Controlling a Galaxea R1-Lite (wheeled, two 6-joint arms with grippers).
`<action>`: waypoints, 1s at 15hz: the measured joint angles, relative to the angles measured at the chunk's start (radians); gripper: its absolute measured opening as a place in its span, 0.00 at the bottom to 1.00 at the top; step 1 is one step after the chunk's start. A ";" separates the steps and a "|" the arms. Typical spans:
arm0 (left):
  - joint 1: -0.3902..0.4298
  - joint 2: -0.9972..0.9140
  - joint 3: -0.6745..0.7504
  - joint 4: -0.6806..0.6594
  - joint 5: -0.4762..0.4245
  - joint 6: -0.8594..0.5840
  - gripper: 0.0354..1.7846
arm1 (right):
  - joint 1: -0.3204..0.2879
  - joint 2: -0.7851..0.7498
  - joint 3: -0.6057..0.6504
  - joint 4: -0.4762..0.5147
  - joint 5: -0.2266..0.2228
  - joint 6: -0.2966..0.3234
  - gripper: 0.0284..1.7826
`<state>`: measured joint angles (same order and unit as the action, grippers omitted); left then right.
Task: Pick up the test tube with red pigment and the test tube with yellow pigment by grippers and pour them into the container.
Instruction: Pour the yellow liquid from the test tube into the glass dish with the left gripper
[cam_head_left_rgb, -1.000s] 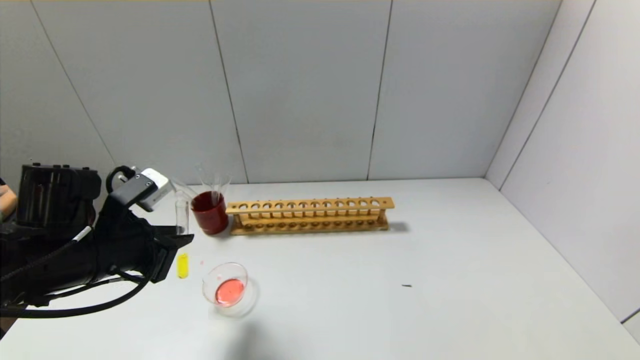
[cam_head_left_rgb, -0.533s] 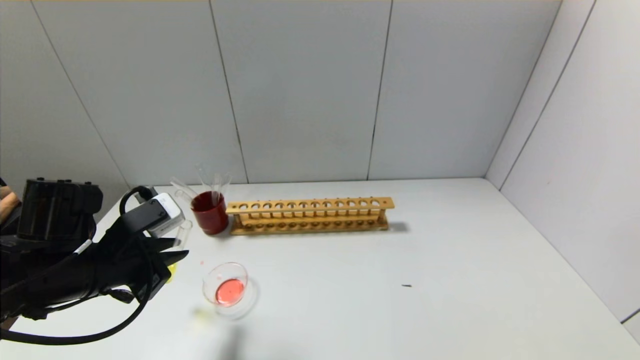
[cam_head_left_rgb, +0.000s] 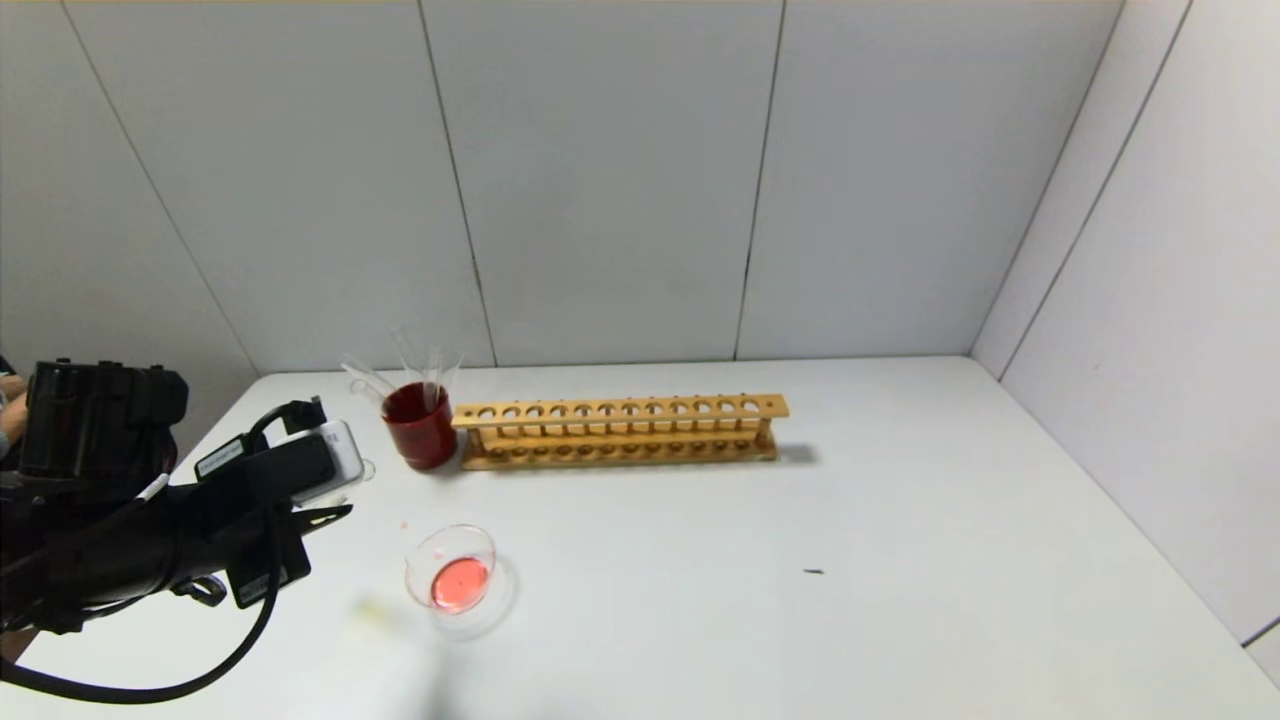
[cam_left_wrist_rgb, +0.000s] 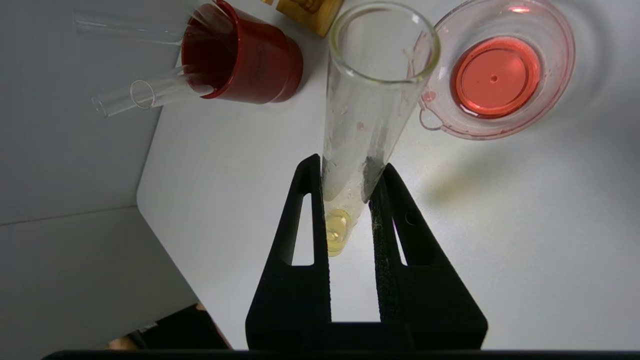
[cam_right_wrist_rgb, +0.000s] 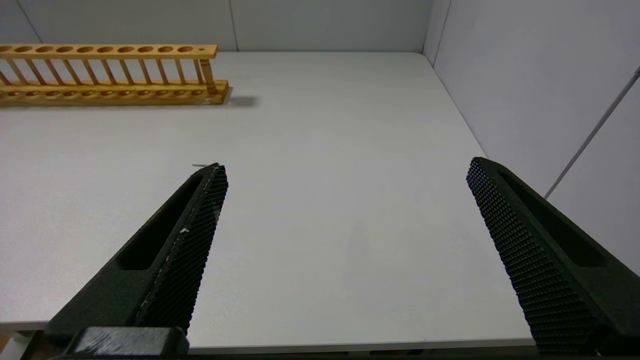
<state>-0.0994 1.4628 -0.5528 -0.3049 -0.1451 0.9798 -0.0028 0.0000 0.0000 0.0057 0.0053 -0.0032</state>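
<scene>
The container (cam_head_left_rgb: 452, 578), a shallow clear glass dish with a pool of red liquid in its bottom, stands on the white table (cam_head_left_rgb: 800, 620) and serves here as the landmark. To the robot's left of it, raised above the table, the left gripper (cam_left_wrist_rgb: 347, 172) has its two black fingers clamped on the test tube with yellow pigment (cam_left_wrist_rgb: 365, 125). The tube is tipped over, with its open mouth toward the container and a little yellow liquid lying in its rounded end between the fingers (in the head view the tube is almost wholly hidden behind the gripper and its white wrist camera). A faint yellowish patch lies on the table just beside the container, on its left near side. Behind the container, farther from the robot, stands a dark red cup (cam_head_left_rgb: 420, 426) holding several colourless clear tubes (cam_head_left_rgb: 432, 366), and to the right of the cup a long wooden rack (cam_head_left_rgb: 618, 430) with empty holes. The right gripper (cam_right_wrist_rgb: 345, 175) hangs above bare table well to the right of the container, its fingers spread wide apart with nothing between them.
</scene>
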 joint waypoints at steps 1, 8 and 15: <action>0.000 0.003 0.001 0.000 0.000 0.031 0.15 | -0.001 0.000 0.000 0.000 0.000 0.000 0.98; 0.000 0.061 0.006 -0.024 0.003 0.261 0.15 | -0.001 0.000 0.000 0.000 0.000 0.000 0.98; 0.003 0.111 -0.006 -0.113 0.003 0.444 0.15 | 0.000 0.000 0.000 0.000 0.000 0.000 0.98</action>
<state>-0.0962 1.5740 -0.5585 -0.4181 -0.1417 1.4234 -0.0028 0.0000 0.0000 0.0057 0.0053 -0.0028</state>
